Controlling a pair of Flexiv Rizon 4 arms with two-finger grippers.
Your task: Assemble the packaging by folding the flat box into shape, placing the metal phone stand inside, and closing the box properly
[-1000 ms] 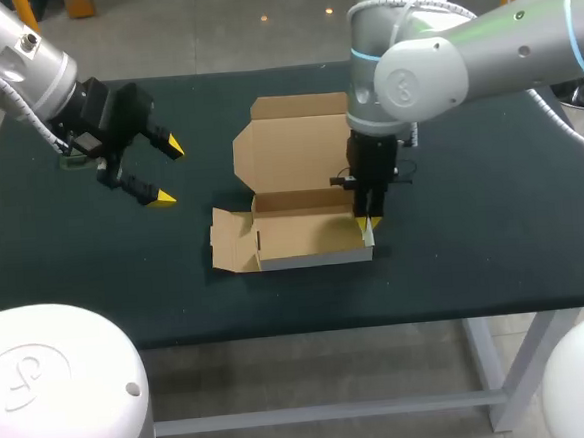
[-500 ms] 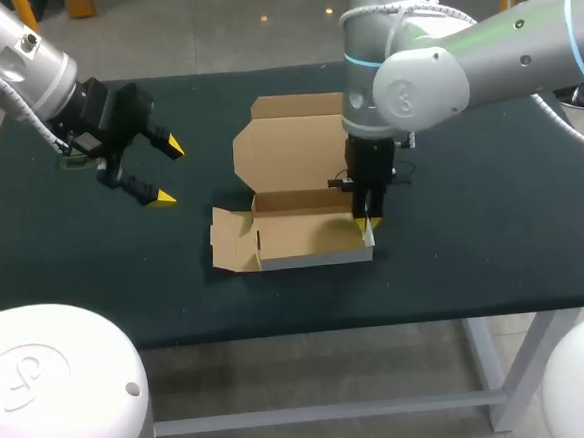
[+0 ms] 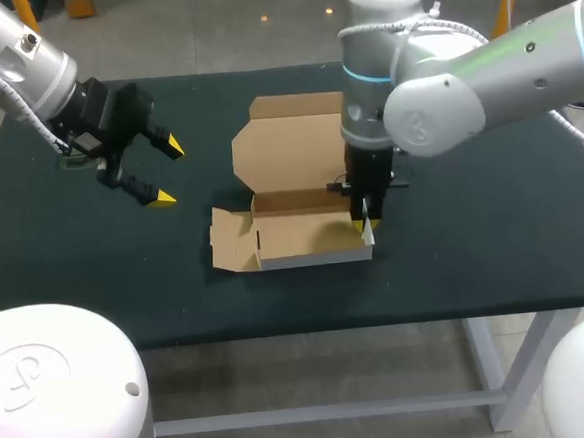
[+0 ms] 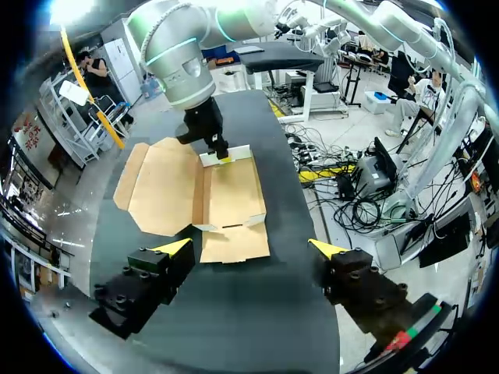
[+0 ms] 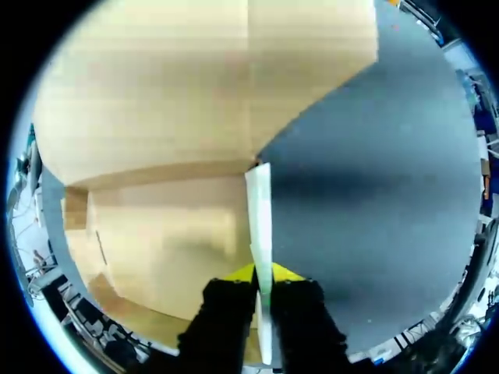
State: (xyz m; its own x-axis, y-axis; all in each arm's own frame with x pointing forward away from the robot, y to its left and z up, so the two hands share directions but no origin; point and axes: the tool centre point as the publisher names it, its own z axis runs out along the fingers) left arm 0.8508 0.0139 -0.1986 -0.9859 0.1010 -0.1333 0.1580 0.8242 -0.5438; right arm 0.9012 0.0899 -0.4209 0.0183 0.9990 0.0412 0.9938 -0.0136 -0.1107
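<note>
The brown cardboard box (image 3: 303, 236) lies mid-table, its tray partly formed, its lid (image 3: 292, 144) flat behind it and a side flap (image 3: 231, 241) spread out to the left. My right gripper (image 3: 364, 224) points straight down at the tray's right end. In the right wrist view, the right gripper (image 5: 263, 274) has the upright white-edged side wall (image 5: 260, 210) pinched between its yellow tips. My left gripper (image 3: 168, 171) hovers open over the table's left part, well away from the box (image 4: 230, 195). In its own view, the left gripper (image 4: 249, 248) holds nothing. I see no phone stand.
Dark table cloth (image 3: 472, 216) surrounds the box on all sides.
My right arm's upper body has swung slightly left while its gripper stays on the box's right wall. The left arm and the box have not moved.
</note>
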